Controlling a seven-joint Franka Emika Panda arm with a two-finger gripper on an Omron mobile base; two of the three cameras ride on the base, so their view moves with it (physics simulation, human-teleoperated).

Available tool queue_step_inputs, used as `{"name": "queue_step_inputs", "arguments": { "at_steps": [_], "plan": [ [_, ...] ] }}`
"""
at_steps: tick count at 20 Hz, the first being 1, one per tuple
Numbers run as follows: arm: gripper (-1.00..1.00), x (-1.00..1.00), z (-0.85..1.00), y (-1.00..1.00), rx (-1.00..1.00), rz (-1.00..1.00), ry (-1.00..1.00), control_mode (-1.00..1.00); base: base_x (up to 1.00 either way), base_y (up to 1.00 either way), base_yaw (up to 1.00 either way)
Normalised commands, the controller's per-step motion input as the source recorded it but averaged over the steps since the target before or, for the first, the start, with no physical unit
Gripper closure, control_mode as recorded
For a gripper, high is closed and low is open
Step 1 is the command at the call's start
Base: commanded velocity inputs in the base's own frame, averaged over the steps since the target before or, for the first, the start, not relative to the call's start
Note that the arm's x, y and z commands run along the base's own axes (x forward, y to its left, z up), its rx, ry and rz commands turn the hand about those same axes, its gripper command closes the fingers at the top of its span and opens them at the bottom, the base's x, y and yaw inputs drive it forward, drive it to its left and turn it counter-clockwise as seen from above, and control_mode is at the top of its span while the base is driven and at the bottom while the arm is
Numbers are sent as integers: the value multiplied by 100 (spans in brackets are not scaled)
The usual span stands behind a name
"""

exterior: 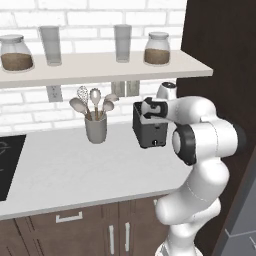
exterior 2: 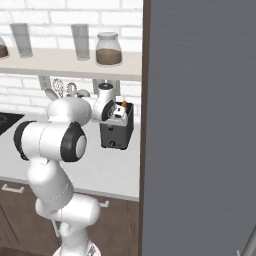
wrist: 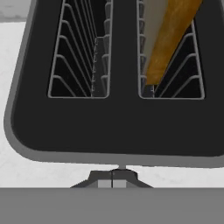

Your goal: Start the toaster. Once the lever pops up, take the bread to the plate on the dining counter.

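Observation:
The black two-slot toaster (exterior: 150,132) (exterior 2: 116,133) stands on the pale worktop by the brick wall. From above, the toaster (wrist: 118,127) shows an empty left slot, while the bread (wrist: 170,39), tan with a brown crust, leans in the right slot. A sliver of the bread (exterior 2: 123,104) pokes out of the toaster top. My gripper (wrist: 112,183) is shut, its tips pressed together just past the toaster's front edge with nothing between them. The hand hovers over the toaster top (exterior: 151,111). The plate and the dining counter are out of view.
A grey utensil crock (exterior: 95,128) stands left of the toaster. A shelf (exterior: 100,67) with jars and glasses hangs above. A black cooktop (exterior: 7,165) lies at the far left. A tall dark panel (exterior 2: 200,125) rises right beside the toaster.

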Motion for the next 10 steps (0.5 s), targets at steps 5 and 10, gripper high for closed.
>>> {"name": "queue_step_inputs", "arguments": {
  "at_steps": [5, 10],
  "plan": [
    [100, 28, -15, 0, 0, 5, 0, -100, 0, 0, 0],
    [100, 9, -13, 0, 0, 5, 0, -100, 0, 0, 0]
  ]
}}
